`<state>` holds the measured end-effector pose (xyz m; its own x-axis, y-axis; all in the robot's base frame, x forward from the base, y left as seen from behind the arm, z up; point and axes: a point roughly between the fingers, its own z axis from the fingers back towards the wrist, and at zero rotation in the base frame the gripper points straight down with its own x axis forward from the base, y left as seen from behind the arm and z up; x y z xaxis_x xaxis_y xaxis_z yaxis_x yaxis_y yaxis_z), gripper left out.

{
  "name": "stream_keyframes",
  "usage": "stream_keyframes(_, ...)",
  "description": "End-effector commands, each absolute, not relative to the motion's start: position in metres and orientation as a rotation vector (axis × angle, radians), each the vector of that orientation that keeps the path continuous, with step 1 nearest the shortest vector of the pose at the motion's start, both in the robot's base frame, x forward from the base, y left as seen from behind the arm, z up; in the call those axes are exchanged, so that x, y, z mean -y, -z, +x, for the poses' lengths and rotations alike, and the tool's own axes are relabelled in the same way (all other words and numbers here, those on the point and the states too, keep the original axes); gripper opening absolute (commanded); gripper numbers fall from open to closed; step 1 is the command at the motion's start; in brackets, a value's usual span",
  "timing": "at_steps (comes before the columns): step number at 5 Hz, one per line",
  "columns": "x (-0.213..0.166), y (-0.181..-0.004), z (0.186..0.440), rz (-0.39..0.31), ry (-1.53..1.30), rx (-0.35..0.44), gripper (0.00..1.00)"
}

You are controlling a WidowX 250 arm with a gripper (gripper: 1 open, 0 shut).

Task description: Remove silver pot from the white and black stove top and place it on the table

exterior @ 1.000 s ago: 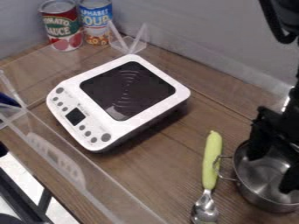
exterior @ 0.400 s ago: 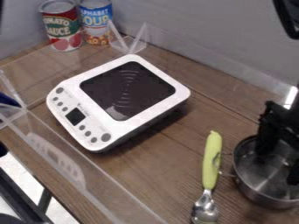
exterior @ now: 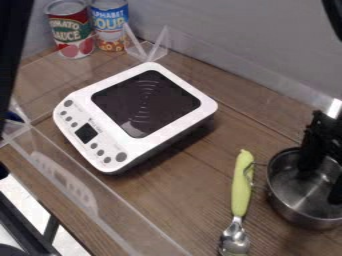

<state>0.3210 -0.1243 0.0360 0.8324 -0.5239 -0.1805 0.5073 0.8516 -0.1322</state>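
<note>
At the near right, the silver pot stands on the table, beside a green-handled spoon. Over its far rim the gripper hangs with fingers released. The stove top lies farther left, bare.

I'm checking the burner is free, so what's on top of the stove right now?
Nothing sits on the stove top; its black cooking surface shows bare with ring marks. The silver pot rests on the table, with the open gripper at its rim, hiding part of its inside.
</note>
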Motion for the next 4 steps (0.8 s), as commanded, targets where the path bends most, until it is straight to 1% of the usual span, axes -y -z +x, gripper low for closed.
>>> stream_keyframes(1, 0.130, -0.054, 0.332, -0.085, 0.585, -0.170, 1.00)
stream_keyframes(4, 0.132, -0.052, 0.320, -0.107, 0.508, -0.208, 1.00)
